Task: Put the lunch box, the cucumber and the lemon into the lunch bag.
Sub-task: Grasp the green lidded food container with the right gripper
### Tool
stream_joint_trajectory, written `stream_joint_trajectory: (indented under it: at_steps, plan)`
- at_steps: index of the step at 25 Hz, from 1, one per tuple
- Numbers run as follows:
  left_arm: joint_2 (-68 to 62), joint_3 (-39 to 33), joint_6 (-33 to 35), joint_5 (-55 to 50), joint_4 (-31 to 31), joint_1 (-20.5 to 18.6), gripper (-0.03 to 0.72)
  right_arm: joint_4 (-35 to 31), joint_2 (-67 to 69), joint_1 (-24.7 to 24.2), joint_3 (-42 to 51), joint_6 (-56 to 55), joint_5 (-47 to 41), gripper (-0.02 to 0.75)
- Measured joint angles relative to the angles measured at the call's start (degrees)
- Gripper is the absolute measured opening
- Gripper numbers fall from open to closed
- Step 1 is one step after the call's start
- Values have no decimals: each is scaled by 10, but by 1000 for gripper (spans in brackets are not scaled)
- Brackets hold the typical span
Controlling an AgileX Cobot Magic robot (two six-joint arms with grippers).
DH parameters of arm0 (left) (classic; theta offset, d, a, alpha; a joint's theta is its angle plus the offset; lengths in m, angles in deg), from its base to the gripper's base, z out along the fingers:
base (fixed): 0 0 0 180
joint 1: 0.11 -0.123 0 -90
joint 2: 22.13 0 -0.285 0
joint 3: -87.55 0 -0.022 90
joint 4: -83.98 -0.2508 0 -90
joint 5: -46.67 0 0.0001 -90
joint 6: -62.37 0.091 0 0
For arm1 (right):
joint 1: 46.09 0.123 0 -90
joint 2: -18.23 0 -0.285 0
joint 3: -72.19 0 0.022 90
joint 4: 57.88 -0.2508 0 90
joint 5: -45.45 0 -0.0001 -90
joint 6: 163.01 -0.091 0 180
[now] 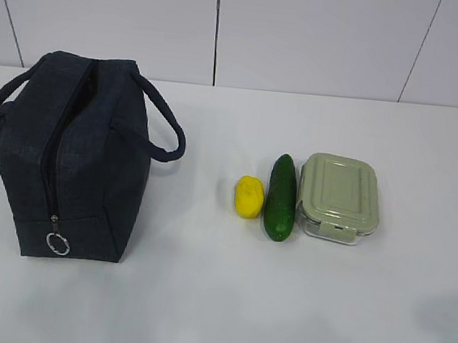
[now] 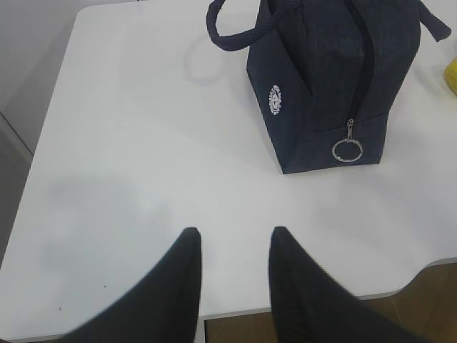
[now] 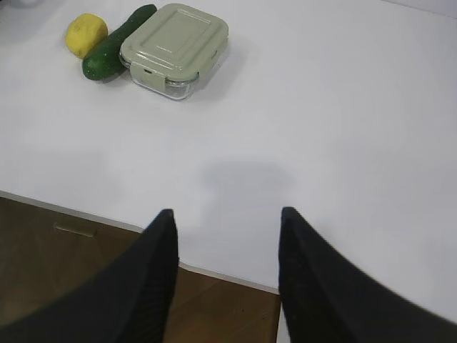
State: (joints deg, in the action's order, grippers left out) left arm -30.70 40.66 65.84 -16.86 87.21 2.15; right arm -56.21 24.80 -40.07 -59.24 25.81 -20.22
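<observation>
The navy lunch bag (image 1: 72, 156) stands upright at the left of the white table, its top zipper open and a silver ring pull (image 1: 57, 243) hanging at the near end. To its right lie the yellow lemon (image 1: 248, 197), the dark green cucumber (image 1: 281, 196) and the lunch box (image 1: 338, 197) with its sage-green lid, side by side. My left gripper (image 2: 232, 239) is open and empty over the near table edge, well short of the lunch bag (image 2: 335, 71). Open and empty too, my right gripper (image 3: 225, 218) hangs near the front edge, far from the lunch box (image 3: 173, 44), cucumber (image 3: 114, 44) and lemon (image 3: 86, 33).
The table's front edge (image 3: 86, 214) runs under the right gripper, with brown floor (image 3: 64, 271) below it. The table's left edge and near corner (image 2: 43, 143) show in the left wrist view. A white panelled wall (image 1: 307, 33) stands behind the table.
</observation>
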Motion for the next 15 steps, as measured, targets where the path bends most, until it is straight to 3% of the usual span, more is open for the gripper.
stream_joint_trajectory:
  at_steps: [15]
  plan:
    - [0, 0, 0, 0, 0, 0, 235, 1, 0, 0, 0, 0, 0, 368]
